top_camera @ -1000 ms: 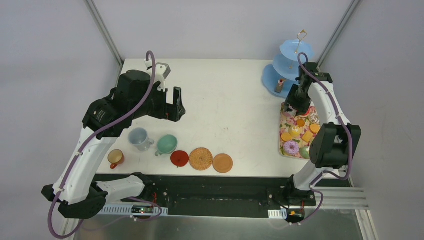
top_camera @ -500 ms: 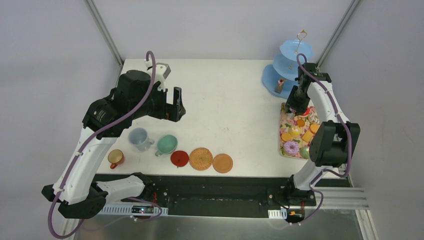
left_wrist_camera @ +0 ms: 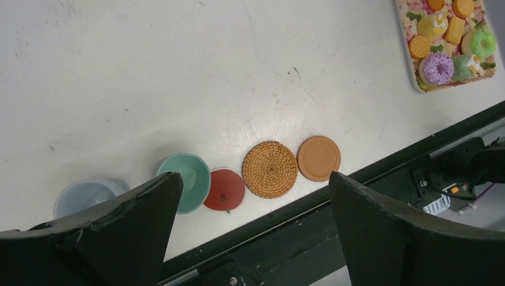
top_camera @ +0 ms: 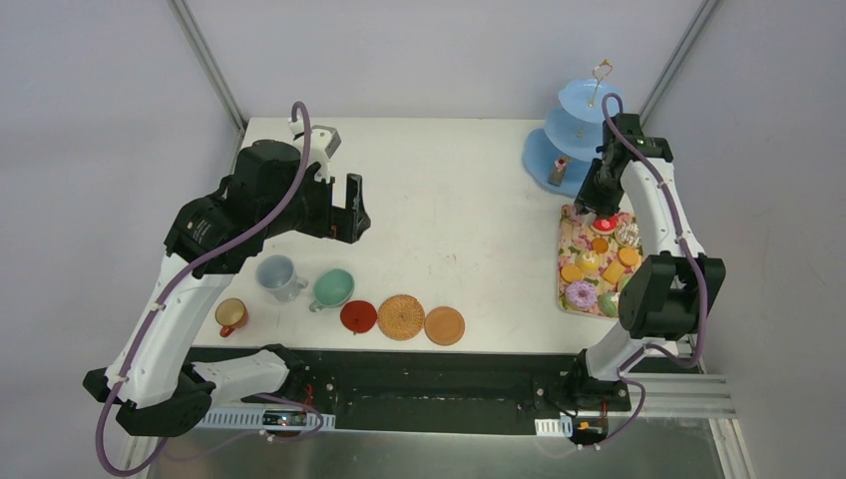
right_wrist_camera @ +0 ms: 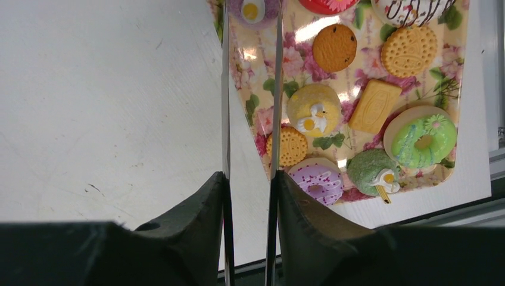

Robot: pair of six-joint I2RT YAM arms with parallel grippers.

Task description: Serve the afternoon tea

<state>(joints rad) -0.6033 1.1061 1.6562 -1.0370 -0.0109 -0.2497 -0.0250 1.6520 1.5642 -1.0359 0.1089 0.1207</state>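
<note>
White tabletop under plain grey walls carries everything, and the part in play is the sweets lying on the floral tray. They look light, rigid and glossy, so I judge they will skid rather than squash. The ring-shaped purple donut and green donut are best pinched across the outer rim, and the flat rectangular biscuit and 2 round biscuits by opposite edges, low down. A yellow domed cake and a mossy green ball sit close-packed among them. At the tray's far end a small purple piece with a yellow centre lies between the tips of the long metal tongs; the frame edge cuts it, so I cannot tell whether it is pinched. The right gripper is clamped narrowly on the 2 tong blades, over the tray's left edge. Just beyond the tray's far end stands the light-blue 3-tier stand. Well left of the tray, near the front table edge, lie the tan coaster, woven coaster and red coaster, then the mint cup, grey-blue cup and orange cup. Farther left of the tray, the left gripper hangs wide and empty above the table.
</note>
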